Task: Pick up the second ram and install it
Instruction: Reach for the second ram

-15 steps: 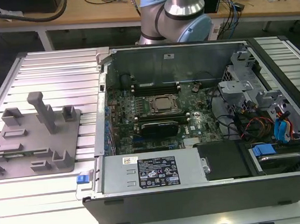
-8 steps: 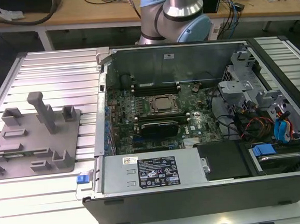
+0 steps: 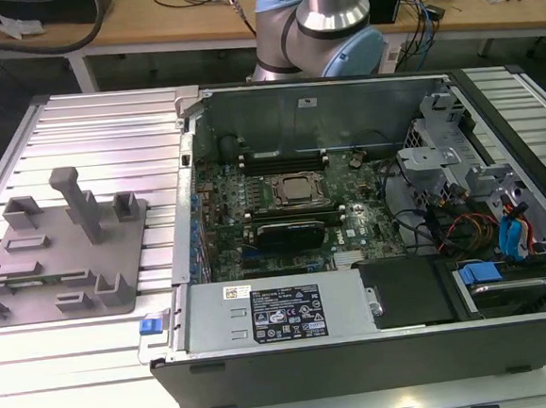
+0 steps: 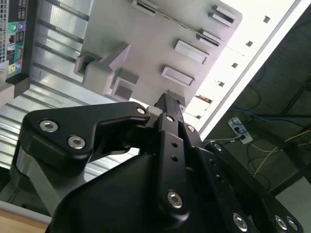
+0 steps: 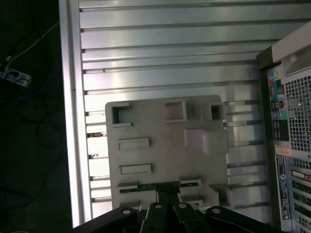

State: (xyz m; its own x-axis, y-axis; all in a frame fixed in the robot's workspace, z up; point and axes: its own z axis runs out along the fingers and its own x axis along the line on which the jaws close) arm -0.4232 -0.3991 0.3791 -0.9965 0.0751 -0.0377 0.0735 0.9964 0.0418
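The second ram [image 5: 141, 187] is a thin greenish stick lying in a holder at one edge of the grey fixture plate [image 5: 165, 145]. In the exterior view the ram [image 3: 21, 282] sits at the fixture plate's [image 3: 64, 253] near left part, well left of the open computer case [image 3: 368, 206]. My gripper [image 5: 167, 195] hangs high above the plate, its dark fingers together and off to one side of the stick. In the second wrist view the gripper [image 4: 167, 101] looks shut with nothing in it, above the plate's edge.
The motherboard holds a CPU socket [image 3: 296, 190] with long memory slots [image 3: 278, 153] behind it and dark slots [image 3: 289, 223] in front. A power supply [image 3: 281, 309] and drive cages [image 3: 458, 152] fill the case. An upright post [image 3: 79, 200] stands on the fixture. The arm's base [image 3: 320, 21] is behind the case.
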